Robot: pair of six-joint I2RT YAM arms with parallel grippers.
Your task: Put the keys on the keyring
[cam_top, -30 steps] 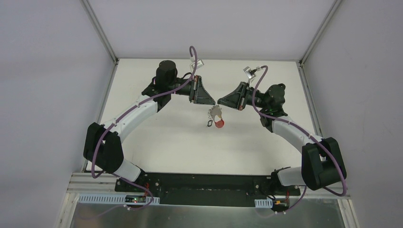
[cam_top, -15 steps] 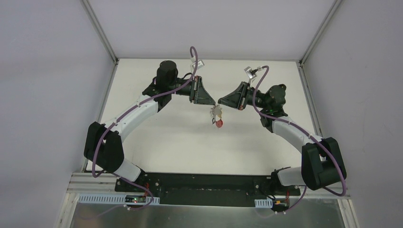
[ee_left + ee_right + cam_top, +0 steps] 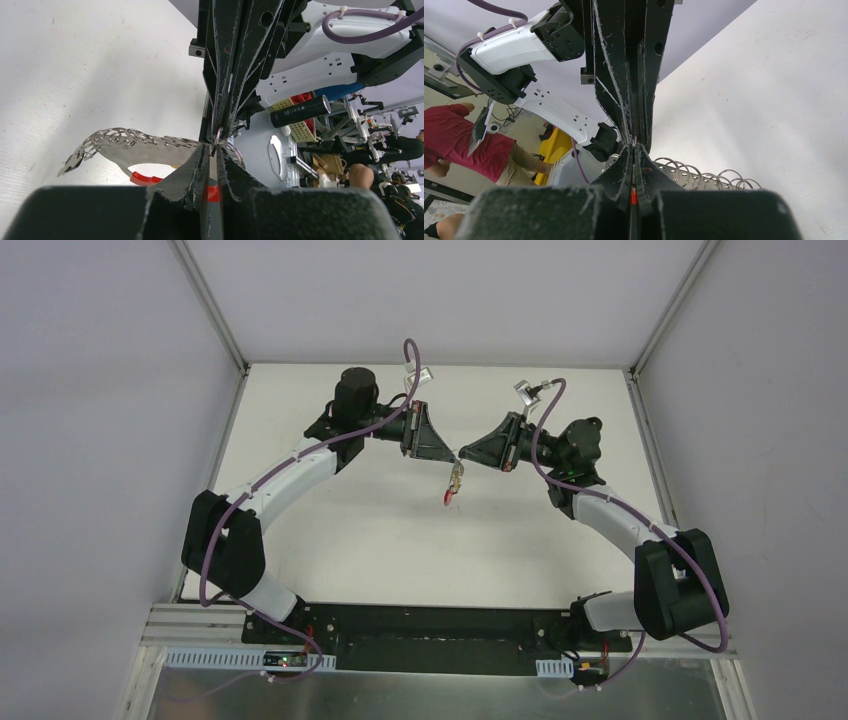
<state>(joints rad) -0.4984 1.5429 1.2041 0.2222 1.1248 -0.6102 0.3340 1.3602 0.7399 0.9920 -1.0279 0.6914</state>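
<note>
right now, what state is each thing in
left claw: nearly shut, tips pinching the thin wire of the keyring
right claw: shut on the same wire, tip to tip with the left
keyring: hanging from the two claw tips
keys: fanned in one bunch beside the ring; threaded or not, cannot tell

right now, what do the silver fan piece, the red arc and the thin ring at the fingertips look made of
Silver fan piece: thin pierced metal, bright glints.
Red arc: probably plastic, glossy even colour.
Thin ring: likely steel wire, grey and shiny.
</note>
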